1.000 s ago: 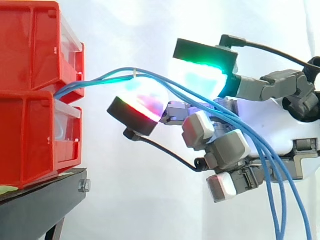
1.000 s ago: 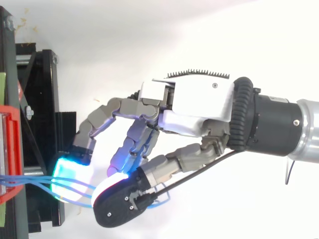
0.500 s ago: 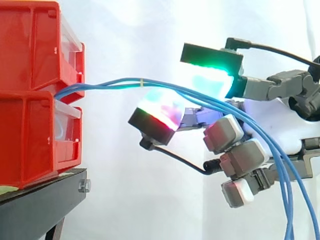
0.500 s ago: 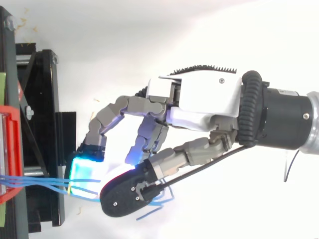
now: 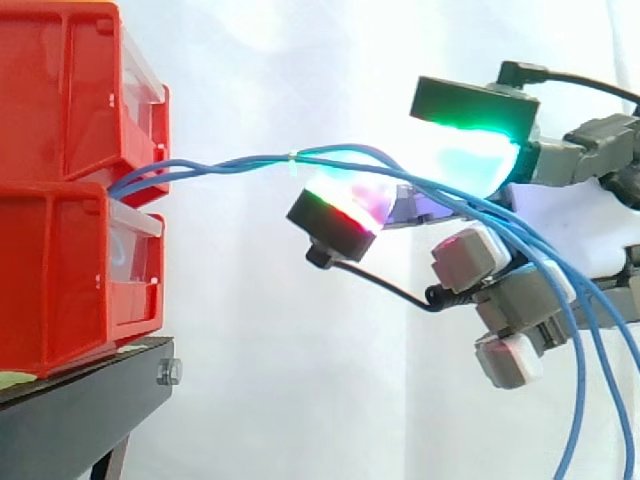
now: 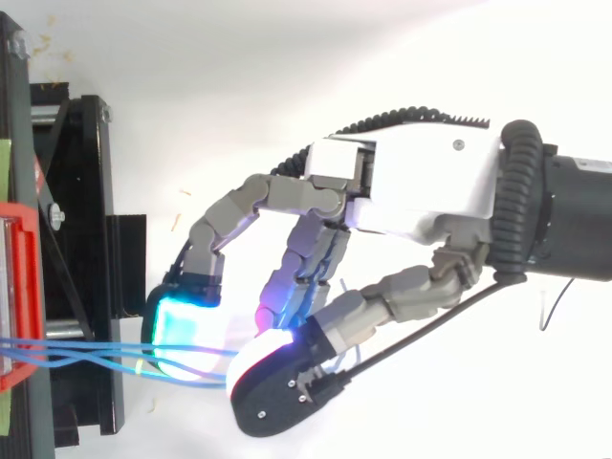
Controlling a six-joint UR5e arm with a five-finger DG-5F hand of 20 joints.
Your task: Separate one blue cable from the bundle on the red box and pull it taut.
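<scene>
- Blue cables, several thin strands running together, come out from between two stacked red boxes. In the side view the boxes sit at the right edge of a black stand.
- From the boxes the blue cables arc roughly level, pass through the robot hand, then droop down beyond it. We judge them slack, with no strand pulled straight.
- The robot hand is curled loosely round the whole bundle. A green-glowing pad sits above the strands and a red-and-green pad below, with a gap between them, so nothing is pinched tight.
- We judge the step in hand to be singling out one strand. One strand bows slightly higher than the rest near the upper pad, and it looks the easiest to take.
- We would close the two pads on that strand alone and let the others slip off the lower pad.
- We would then draw straight away from the boxes, level with the gap the strands come out of, so the boxes are not dragged over the stand's edge.
- The risk is that the strands lie touching, so two may get caught together.
</scene>
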